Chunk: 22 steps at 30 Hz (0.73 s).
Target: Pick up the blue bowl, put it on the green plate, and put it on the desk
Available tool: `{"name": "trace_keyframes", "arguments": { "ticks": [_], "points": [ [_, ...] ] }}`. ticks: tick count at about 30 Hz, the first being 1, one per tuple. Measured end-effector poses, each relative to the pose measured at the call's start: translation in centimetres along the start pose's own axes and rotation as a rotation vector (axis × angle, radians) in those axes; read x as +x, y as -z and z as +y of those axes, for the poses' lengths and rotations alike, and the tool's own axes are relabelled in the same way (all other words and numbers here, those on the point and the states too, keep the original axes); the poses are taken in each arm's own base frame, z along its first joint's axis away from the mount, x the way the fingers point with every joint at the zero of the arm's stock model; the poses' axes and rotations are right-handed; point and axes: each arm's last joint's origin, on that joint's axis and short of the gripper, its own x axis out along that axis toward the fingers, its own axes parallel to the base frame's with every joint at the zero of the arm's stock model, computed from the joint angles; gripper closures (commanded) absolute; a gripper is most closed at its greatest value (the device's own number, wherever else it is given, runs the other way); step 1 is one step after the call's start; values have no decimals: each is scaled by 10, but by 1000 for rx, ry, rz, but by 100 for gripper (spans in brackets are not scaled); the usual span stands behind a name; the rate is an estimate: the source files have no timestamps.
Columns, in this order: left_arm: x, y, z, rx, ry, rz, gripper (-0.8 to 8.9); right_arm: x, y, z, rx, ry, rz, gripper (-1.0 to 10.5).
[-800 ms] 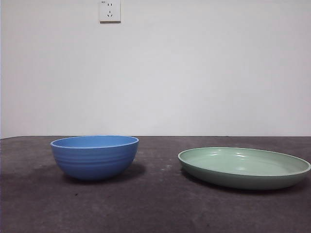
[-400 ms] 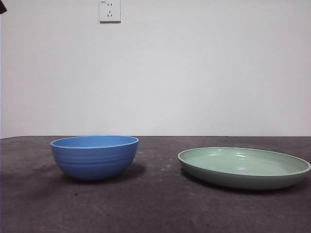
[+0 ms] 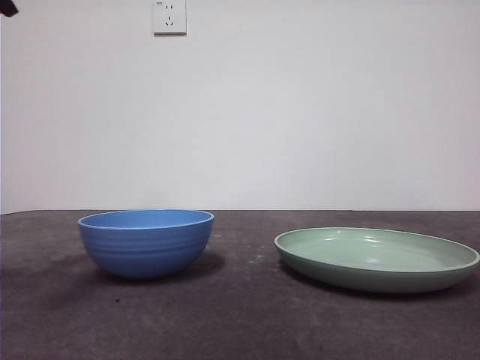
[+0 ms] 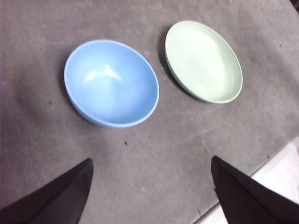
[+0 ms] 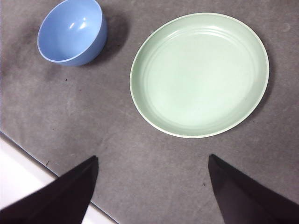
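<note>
The blue bowl [image 3: 146,241] stands upright on the desk [image 3: 240,315] at the left, empty. To its right lies the green plate [image 3: 376,258], also empty, apart from the bowl. My left gripper [image 4: 152,173] hovers open high above the desk's near edge, with the blue bowl [image 4: 111,82] just beyond its jaws and the green plate [image 4: 203,60] farther off. My right gripper [image 5: 153,169] is open too, above the near edge, facing the green plate [image 5: 200,73], with the blue bowl [image 5: 71,31] off to the side. Neither gripper holds anything.
A white wall with a socket [image 3: 169,16] rises behind the desk. A black arm tip [image 3: 7,7] shows at the top left corner of the front view. The desk's near edge [image 5: 28,156] borders a white floor.
A black arm tip has come into the front view's top left corner and shifted slightly. Bowl and plate have not moved.
</note>
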Motion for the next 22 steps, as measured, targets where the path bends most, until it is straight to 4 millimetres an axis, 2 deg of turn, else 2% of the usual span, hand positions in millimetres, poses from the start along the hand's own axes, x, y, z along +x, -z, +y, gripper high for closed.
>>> {"name": "trace_keyframes", "arguments": {
  "ticks": [5,11,17,22],
  "points": [
    [7,-11,1,-18,-10,32,407,0,0,0,0,0,0,569],
    [23,-37,0,2,-90,80,408,0,0,0,1,0,0,569],
    [56,-67,3,23,-200,160,410,0,0,0,0,0,-1,569],
    [96,-81,13,41,-296,228,410,0,-1,0,-2,0,-5,569]
  ]
}}
